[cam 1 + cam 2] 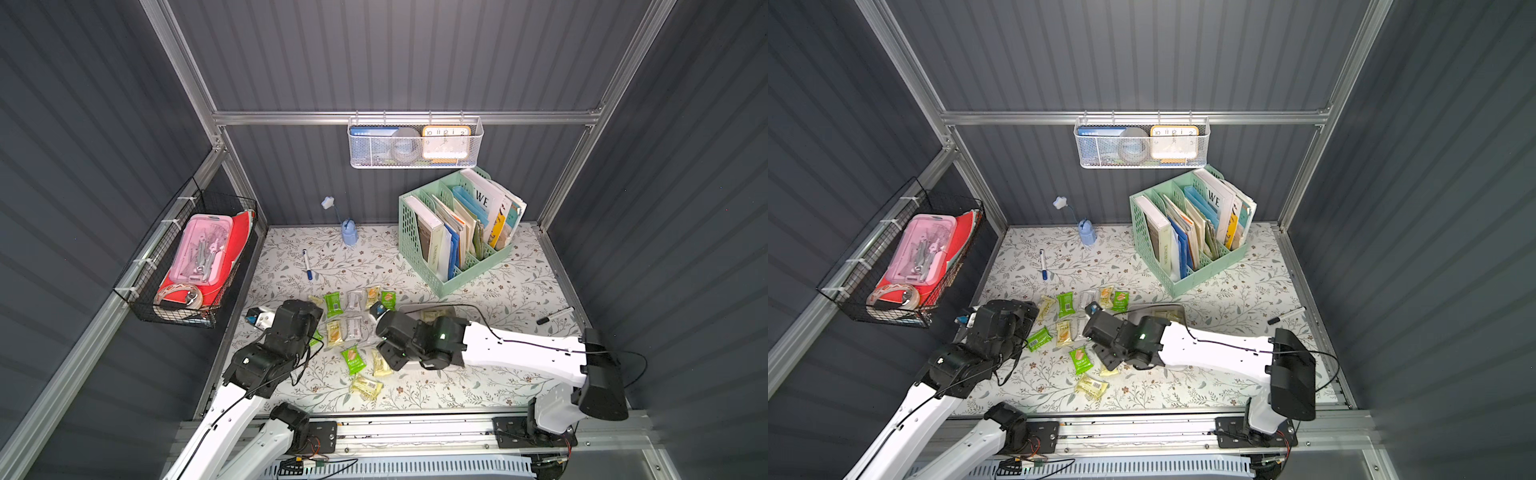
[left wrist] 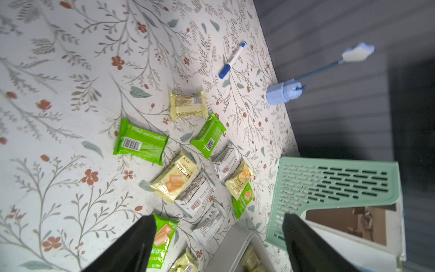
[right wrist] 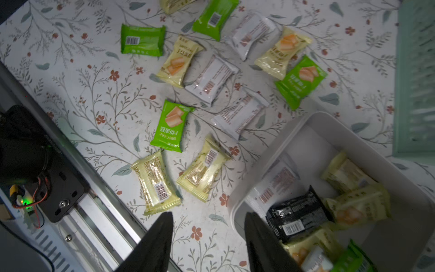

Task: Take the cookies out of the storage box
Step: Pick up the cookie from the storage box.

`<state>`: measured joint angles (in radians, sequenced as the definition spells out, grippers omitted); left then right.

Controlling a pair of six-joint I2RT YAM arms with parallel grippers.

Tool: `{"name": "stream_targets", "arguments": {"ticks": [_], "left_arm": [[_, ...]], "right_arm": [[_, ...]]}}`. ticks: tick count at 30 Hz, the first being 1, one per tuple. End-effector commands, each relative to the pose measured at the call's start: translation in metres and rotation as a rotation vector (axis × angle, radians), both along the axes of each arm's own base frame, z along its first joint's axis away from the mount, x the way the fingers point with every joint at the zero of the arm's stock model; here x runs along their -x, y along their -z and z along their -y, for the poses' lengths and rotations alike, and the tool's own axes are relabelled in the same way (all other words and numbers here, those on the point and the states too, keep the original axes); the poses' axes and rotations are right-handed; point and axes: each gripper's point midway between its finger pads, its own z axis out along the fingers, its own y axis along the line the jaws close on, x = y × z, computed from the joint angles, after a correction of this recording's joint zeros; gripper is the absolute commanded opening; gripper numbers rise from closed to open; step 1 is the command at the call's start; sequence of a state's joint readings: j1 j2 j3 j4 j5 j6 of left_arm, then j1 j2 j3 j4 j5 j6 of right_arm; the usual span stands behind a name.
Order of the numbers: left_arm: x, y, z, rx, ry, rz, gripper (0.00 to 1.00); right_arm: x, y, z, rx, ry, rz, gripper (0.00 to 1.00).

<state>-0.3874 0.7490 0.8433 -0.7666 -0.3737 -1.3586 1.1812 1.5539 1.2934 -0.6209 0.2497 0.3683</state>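
Right gripper [image 3: 209, 214] empty, jaws apart, at storage box [image 3: 303, 141] wall; left gripper [image 2: 219, 216] spread wide, empty; cookies [image 3: 357, 207] seen inside box (black packet [image 3: 296, 219] nearest); packet best pinched across narrow width, wall cleared first.

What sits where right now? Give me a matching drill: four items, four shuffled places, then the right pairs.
Items
1. black cookie packet
2. blue-capped marker
3. clock
4. pink case

Places
A. white mesh basket on the back wall
B. storage box
C. black wire basket on the side wall
D. flowered tabletop, lying loose

Pairs: 1-B, 2-D, 3-A, 4-C
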Motion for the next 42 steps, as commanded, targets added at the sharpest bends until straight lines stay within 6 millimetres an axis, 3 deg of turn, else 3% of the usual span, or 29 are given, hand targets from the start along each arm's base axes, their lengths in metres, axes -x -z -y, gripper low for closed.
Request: {"name": "stream_targets", "arguments": {"ticks": [1, 5, 8, 12, 17, 26, 33, 42], "left_arm": [[-0.031, 0.002, 0.042, -0.047, 0.267, 0.046, 0.92], [-0.058, 0.003, 0.095, 0.017, 0.506, 0.077, 0.93], [-0.068, 0.006, 0.120, 0.026, 0.603, 0.072, 0.92], [-0.069, 0.012, 0.155, -0.023, 0.704, 0.044, 0.92], [-0.066, 0.029, 0.216, -0.073, 0.844, -0.011, 0.92], [-0.055, 0.074, 0.302, -0.225, 1.086, -0.174, 0.85], [-0.033, 0.105, 0.329, -0.206, 1.220, -0.289, 0.76], [0.002, 0.119, 0.332, -0.112, 1.361, -0.353, 0.68]], "right_arm": [[-0.018, -0.011, 0.038, -0.029, 0.174, 0.011, 0.54], [-0.031, -0.019, 0.069, -0.057, 0.276, -0.004, 0.53], [-0.039, -0.028, 0.090, -0.068, 0.355, 0.000, 0.53], [-0.049, -0.034, 0.123, -0.061, 0.468, 0.009, 0.53], [-0.055, -0.028, 0.169, -0.053, 0.616, -0.040, 0.53], [-0.043, -0.011, 0.214, -0.146, 0.776, -0.136, 0.52], [-0.034, -0.005, 0.228, -0.151, 0.814, -0.147, 0.52], [-0.034, 0.002, 0.225, -0.164, 0.818, -0.169, 0.52]]}}
